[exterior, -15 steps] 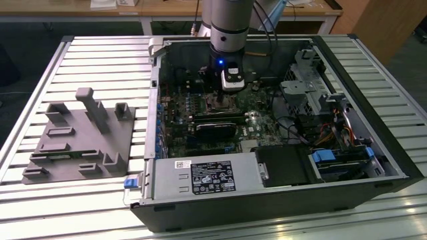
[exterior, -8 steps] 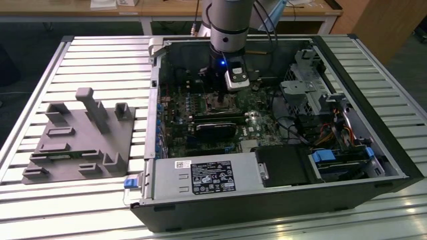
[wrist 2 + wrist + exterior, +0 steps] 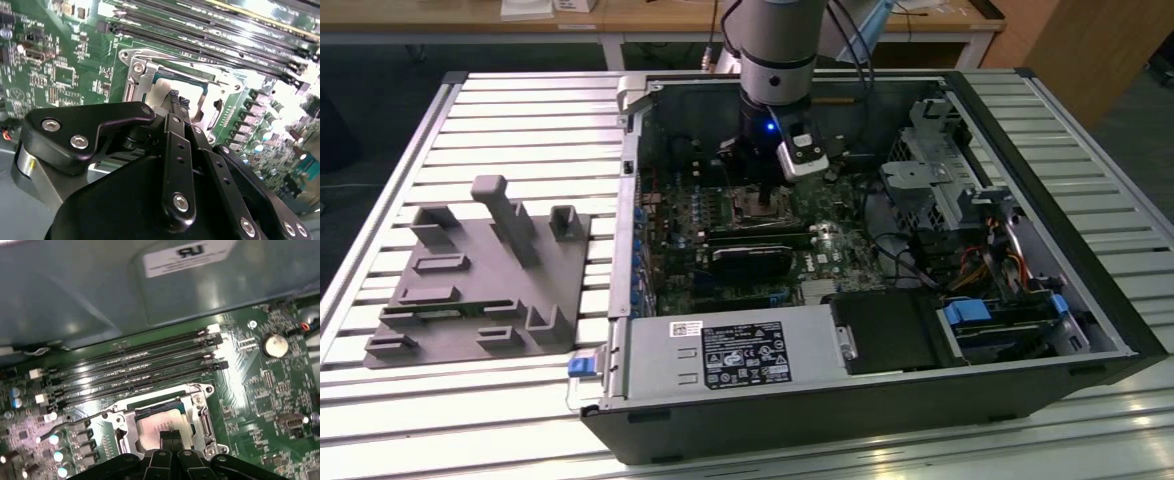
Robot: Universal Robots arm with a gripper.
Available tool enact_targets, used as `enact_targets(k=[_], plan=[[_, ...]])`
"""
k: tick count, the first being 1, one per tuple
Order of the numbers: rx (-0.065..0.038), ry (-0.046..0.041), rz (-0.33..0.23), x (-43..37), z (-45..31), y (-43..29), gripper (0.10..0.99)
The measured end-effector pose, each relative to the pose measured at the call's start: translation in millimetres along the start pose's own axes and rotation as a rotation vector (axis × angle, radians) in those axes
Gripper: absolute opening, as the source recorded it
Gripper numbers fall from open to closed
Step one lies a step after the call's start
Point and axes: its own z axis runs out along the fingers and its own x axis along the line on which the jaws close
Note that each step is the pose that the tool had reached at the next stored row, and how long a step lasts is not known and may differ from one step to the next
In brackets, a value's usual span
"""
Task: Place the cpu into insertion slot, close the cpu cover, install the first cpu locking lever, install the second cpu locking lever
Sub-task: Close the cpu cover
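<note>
Exterior view: the end effector (image 3: 781, 175) hangs inside the open computer case (image 3: 1067, 300), over the insertion slot (image 3: 754, 207). Second wrist view: fingers pinched narrow, holding nothing, tips right at the cpu (image 3: 159, 92). First wrist view: the cpu sits in the slot, the cpu cover (image 3: 127, 429) framing it.

Open desktop computer: we see a black printed label (image 3: 747, 355) on the grey metal housing (image 3: 654, 368) and a white sticker (image 3: 190, 255) on the case wall (image 3: 75, 300); we can read neither.
</note>
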Motion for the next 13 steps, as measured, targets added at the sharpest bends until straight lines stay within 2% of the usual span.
enact_targets(k=[10, 13], plan=[[-0.006, 0.0046, -0.179, 0.1, 0.9, -0.1, 0.106], [-0.007, 0.0028, -0.208, 0.6, 0.8, -0.3, 0.106]])
